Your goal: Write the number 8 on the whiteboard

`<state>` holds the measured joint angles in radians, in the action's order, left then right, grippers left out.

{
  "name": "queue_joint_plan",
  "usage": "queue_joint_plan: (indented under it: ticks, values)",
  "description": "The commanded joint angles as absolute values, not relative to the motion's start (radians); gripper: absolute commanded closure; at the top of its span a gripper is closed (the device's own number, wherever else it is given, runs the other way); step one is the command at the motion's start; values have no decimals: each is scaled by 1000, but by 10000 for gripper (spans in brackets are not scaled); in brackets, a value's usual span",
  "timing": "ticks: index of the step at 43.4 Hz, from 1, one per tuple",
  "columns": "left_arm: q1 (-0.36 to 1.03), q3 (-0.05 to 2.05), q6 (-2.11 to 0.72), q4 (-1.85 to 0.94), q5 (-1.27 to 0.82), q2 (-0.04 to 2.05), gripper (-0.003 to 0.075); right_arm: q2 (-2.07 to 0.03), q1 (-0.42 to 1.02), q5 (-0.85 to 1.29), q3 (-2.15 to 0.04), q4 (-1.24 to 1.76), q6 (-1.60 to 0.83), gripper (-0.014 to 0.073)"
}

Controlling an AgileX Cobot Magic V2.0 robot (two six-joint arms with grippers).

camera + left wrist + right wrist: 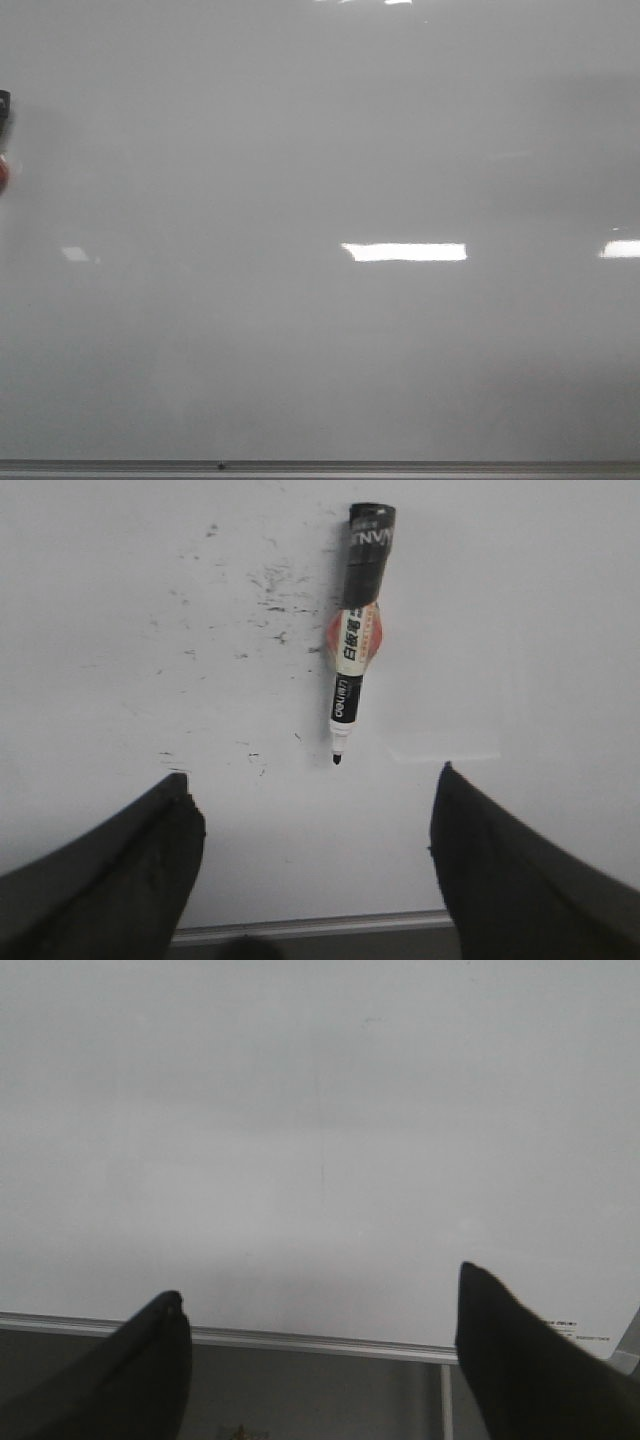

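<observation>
The whiteboard (320, 150) fills the front view, pale grey and glossy, with a thin grey metal lower edge (320, 467). No figure 8 shows on it in any view. A black-and-white marker (355, 630) with a round reddish disc behind it lies on the whiteboard (520, 630) in the left wrist view, uncapped tip toward my left gripper (315, 785). That gripper is open and empty, a little short of the tip. A sliver of the marker shows at the front view's left edge (3, 140). My right gripper (320, 1295) is open and empty over the whiteboard's (320, 1110) lower edge.
Small black marker specks (270, 580) dot the board beside the marker. Bright rectangular light reflections (405, 252) lie across the board. A grey surface (320, 1400) lies below the board's metal edge in the right wrist view.
</observation>
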<state>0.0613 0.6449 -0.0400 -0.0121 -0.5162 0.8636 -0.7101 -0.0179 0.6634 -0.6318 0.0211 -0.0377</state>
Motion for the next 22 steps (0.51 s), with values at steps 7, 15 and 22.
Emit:
queue_joint_plan:
  ticks: [7,15,22]
  values:
    - [111,700,-51,-13,-385,1052,230,-712,-17,605,-665,28,-49,20]
    - [111,700,-51,-13,-260,1195,230,-712,-17,605,-665,28,-49,20]
    - [109,700,-51,-13,-135,1307,230,-712,-17,605,-665,28,-49,20]
